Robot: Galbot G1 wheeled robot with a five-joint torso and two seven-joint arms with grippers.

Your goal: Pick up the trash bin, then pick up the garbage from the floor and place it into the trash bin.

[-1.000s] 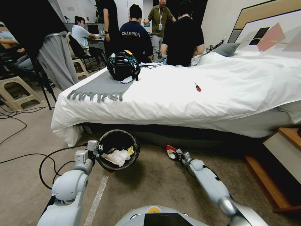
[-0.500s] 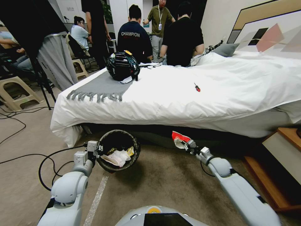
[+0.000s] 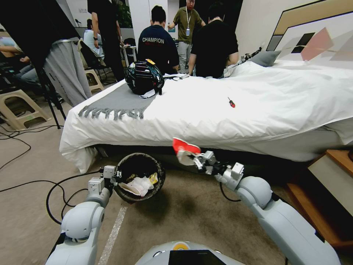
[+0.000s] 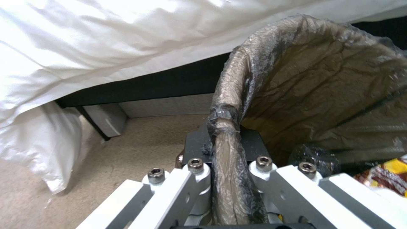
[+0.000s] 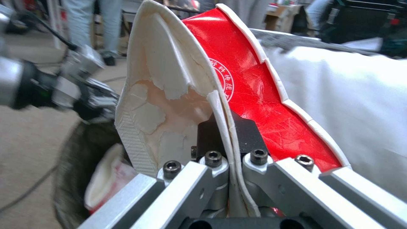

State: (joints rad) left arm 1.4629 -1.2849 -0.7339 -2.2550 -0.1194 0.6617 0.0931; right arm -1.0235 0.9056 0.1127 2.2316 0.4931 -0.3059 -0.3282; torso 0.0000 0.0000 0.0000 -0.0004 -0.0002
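Garbage in hand is a red-and-white paper cup [image 3: 185,150], clamped by its lower edge in the right gripper's [image 3: 195,159] jaws, in the air near the trash bin's [image 3: 141,176] rim, in front of the bed [image 3: 228,117]. The left gripper [image 3: 117,173] has its jaws clamped on the bin's lined rim, holding the bin off the floor. Released from here, the light cup would likely miss the opening and fall to the carpet. The thin rim grip could let the bin tip. Tissue [image 3: 139,184] and wrappers lie inside; nothing stands between cup and bin.

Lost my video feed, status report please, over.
Left gripper clamped on trash bin rim. Right gripper holds red-and-white paper cup above floor, right of bin. Nothing between.
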